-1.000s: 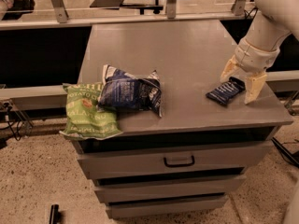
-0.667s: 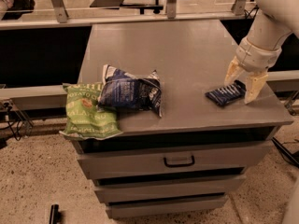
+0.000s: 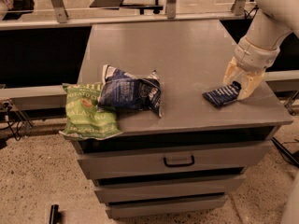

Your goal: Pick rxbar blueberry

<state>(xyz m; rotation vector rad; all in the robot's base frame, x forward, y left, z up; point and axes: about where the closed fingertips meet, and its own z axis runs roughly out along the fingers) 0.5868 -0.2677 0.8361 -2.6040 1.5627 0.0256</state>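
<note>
The rxbar blueberry (image 3: 219, 96), a small flat dark navy wrapper with pale lettering, lies near the right front corner of the grey cabinet top (image 3: 187, 45). My gripper (image 3: 238, 82) comes down from the upper right. Its two pale fingers (image 3: 230, 73) stand on either side of the bar's right end and are closed against it. The bar's left end still rests on the top.
A large blue-and-white chip bag (image 3: 131, 91) lies at the front left, partly on a green chip bag (image 3: 88, 111) that hangs over the left front edge. The cabinet has drawers (image 3: 179, 161) below. A railing and chair stand behind.
The fingers have drawn closer together around the bar's right end. The bar has shifted slightly to the left. The chip bags have not moved.
</note>
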